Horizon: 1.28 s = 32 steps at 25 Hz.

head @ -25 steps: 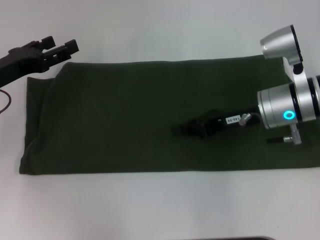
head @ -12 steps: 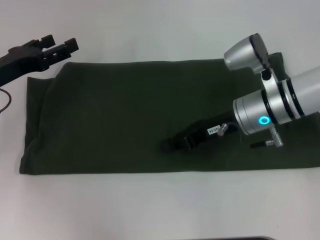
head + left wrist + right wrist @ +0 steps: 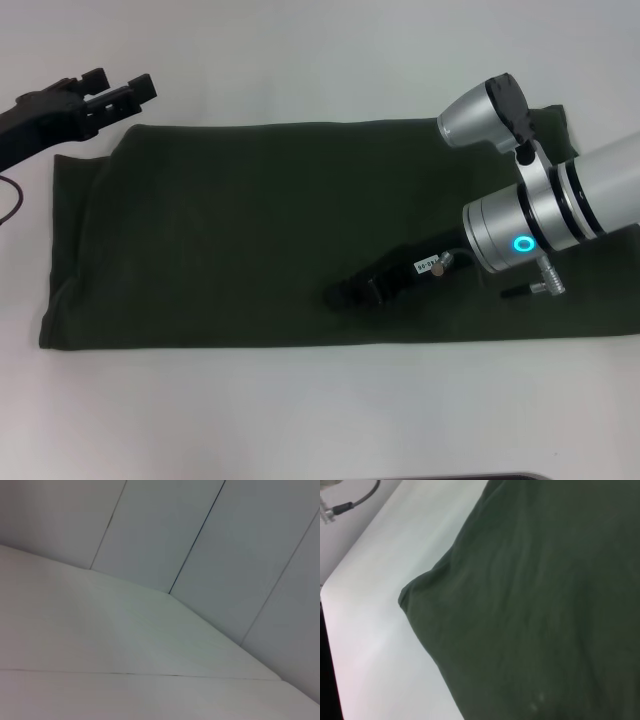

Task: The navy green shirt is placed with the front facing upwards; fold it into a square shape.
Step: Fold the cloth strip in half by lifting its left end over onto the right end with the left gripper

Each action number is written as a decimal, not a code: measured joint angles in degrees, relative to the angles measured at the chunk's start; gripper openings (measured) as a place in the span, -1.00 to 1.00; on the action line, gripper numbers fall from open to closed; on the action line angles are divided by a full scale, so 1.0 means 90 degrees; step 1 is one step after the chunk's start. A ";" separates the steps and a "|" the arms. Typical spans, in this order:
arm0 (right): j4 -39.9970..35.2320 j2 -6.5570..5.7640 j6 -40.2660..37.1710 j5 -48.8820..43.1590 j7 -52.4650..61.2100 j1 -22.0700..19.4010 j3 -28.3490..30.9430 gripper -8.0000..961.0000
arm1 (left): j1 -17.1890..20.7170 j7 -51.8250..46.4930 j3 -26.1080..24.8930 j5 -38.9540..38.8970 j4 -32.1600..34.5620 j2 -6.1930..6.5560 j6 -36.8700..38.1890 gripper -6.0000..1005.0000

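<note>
Head view, navy green shirt (image 3: 250,230) folded into a long band across the white table (image 3: 300,60), right end effector (image 3: 345,295) low over its middle, grip unclear, left end effector (image 3: 120,98) spread beside the far-left corner

The head view looks steeply down on part of the table (image 3: 300,420). The right wrist view sits close over the navy green shirt (image 3: 545,605), sharing its corner; the left wrist view faces a wall (image 3: 200,530).
</note>
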 joint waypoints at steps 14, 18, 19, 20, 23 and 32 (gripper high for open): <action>-0.0186 0.0015 -0.0307 0.0429 -0.0167 0.0309 -0.0075 -0.94 | 0.0000 0.0018 0.0003 -0.0085 0.0000 -0.0009 -0.0033 0.77; -0.0180 0.0048 -0.0100 0.0431 -0.0091 0.0428 -0.0294 -0.94 | 0.0001 0.0026 0.0000 -0.0145 0.0000 -0.0025 -0.0032 0.77; -0.0172 0.0060 -0.0009 0.0433 -0.0061 0.0483 -0.0400 -0.94 | 0.0001 0.0027 0.0000 -0.0149 0.0000 -0.0026 -0.0031 0.77; -0.0172 0.0060 -0.0009 0.0433 -0.0061 0.0483 -0.0400 -0.94 | 0.0001 0.0029 0.0000 -0.0156 0.0000 -0.0029 -0.0031 0.77; -0.0099 0.0070 0.0184 0.0448 -0.0023 0.0589 -0.0596 -0.94 | 0.0001 0.0029 0.0000 -0.0159 0.0000 -0.0032 -0.0032 0.77; 0.0070 0.0077 0.0552 0.0516 -0.0002 0.0743 -0.1036 -0.94 | 0.0001 0.0030 0.0000 -0.0166 0.0001 -0.0047 -0.0119 0.77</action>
